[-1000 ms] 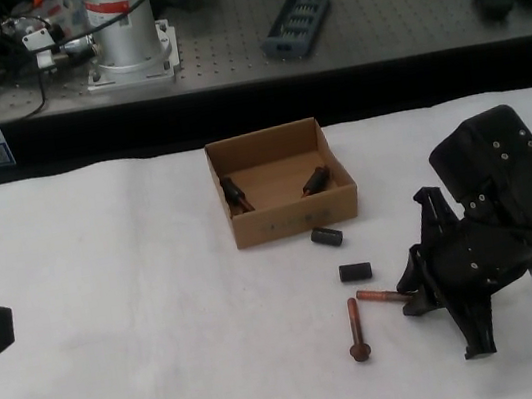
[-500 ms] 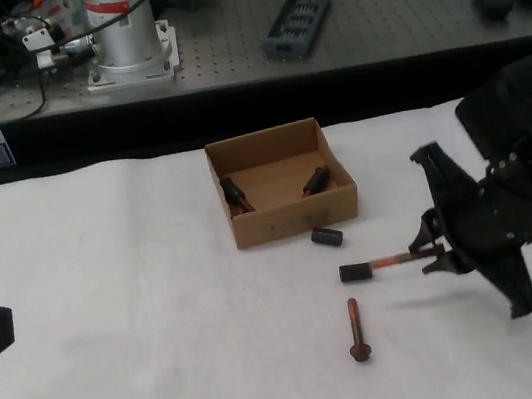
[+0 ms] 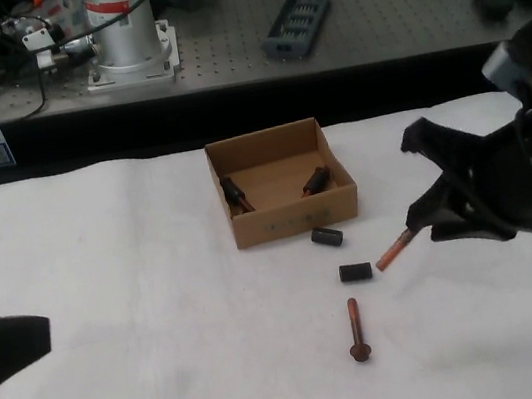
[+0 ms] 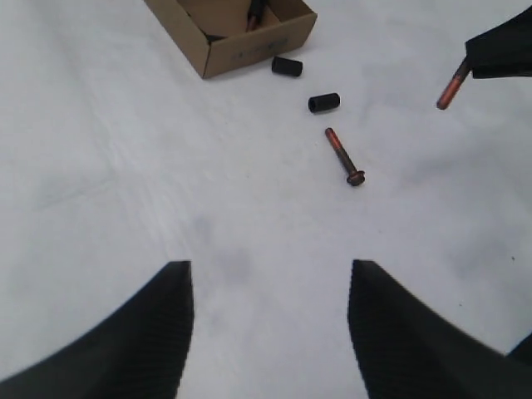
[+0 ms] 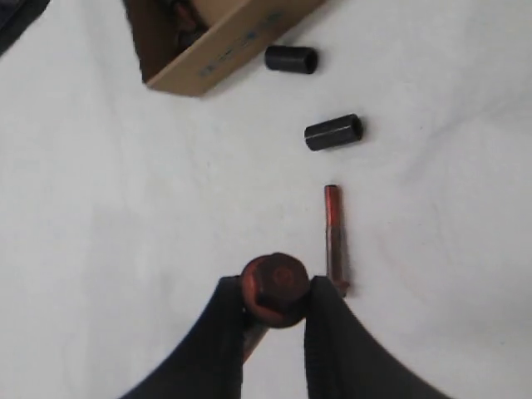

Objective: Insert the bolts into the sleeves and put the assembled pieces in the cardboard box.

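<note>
Bolt (image 3: 393,250) number one is pinched by its head in the right gripper (image 3: 415,224). It is held up off the white cloth (image 3: 137,281) and tilted, with its tip pointing down toward the near sleeve (image 3: 355,271). That sleeve lies on its side just past the tip, on the cardboard box (image 3: 294,217) side, with one end facing the tip (I think). The right arm is nearer. The left gripper (image 4: 270,320) hangs well apart, fingers spread, holding nothing. I cannot see the sleeve's hole, so I cannot tell if the bolt and the sleeve line up.
</note>
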### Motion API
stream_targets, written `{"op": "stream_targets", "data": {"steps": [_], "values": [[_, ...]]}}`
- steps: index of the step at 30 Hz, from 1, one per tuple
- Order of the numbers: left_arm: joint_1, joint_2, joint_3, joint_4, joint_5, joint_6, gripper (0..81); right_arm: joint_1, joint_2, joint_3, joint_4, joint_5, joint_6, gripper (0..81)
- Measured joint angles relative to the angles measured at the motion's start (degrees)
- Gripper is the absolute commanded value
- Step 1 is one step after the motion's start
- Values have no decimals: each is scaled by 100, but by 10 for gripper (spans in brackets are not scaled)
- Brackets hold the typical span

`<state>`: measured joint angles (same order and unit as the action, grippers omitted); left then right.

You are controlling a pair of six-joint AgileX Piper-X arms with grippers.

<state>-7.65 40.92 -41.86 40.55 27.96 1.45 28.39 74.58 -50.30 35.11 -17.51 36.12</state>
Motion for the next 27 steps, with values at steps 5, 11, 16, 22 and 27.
{"op": "stream_targets", "data": {"steps": [5,11,16,22,27], "values": [[0,268,0,0,49,-84,389,0,-142,0,832,49,-1583,27],[0,284,0,-24,49,-84,389,0,-106,8,1042,87,-2672,27],[0,284,0,-203,49,-84,389,0,-93,8,1071,100,-3612,27],[0,284,0,-482,75,-145,389,0,293,8,1093,149,-3906,27],[0,284,0,-566,71,-145,389,0,1188,-87,1379,275,-3957,27]]}}
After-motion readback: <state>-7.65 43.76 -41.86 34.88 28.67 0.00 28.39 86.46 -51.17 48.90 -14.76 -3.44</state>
